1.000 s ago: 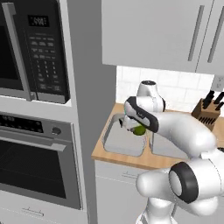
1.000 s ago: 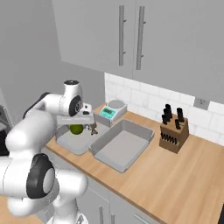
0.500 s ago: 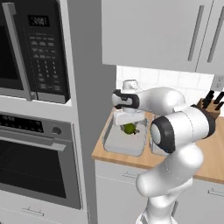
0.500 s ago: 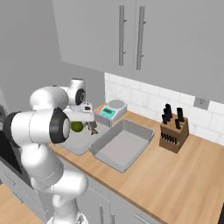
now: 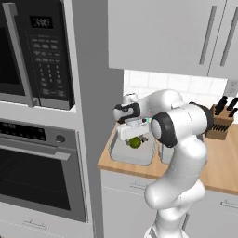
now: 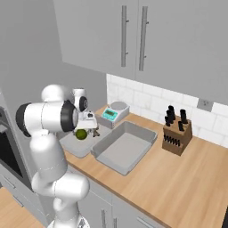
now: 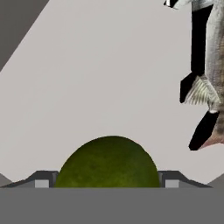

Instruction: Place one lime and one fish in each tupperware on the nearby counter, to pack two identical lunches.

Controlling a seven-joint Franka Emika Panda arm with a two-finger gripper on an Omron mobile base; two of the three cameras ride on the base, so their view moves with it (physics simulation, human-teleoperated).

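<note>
A dark olive-green lime (image 7: 108, 162) sits between my two fingertips, touching both, so my gripper (image 7: 107, 183) is shut on the lime. From the base cameras my gripper (image 5: 133, 136) (image 6: 85, 126) hangs low over the left tupperware (image 5: 122, 157) (image 6: 70, 144), with the lime (image 5: 135, 142) (image 6: 81, 133) just under the hand. A fish (image 7: 212, 65) (image 6: 95, 131) lies on this tub's pale floor, beside the lime. The second tupperware (image 6: 127, 149) (image 5: 164, 155) stands right next to it on the wooden counter (image 6: 178, 178).
A small teal-faced scale (image 6: 111, 114) sits behind the tubs by the tiled wall. A knife block (image 6: 176, 133) (image 5: 220, 122) stands further right. A tall oven and microwave column (image 5: 42, 116) borders the counter's left end. Wall cabinets (image 6: 133, 35) hang above.
The arm's elbow has swung round while the hand stayed over the left tub. The lime has gone slightly left and down with the gripper.
</note>
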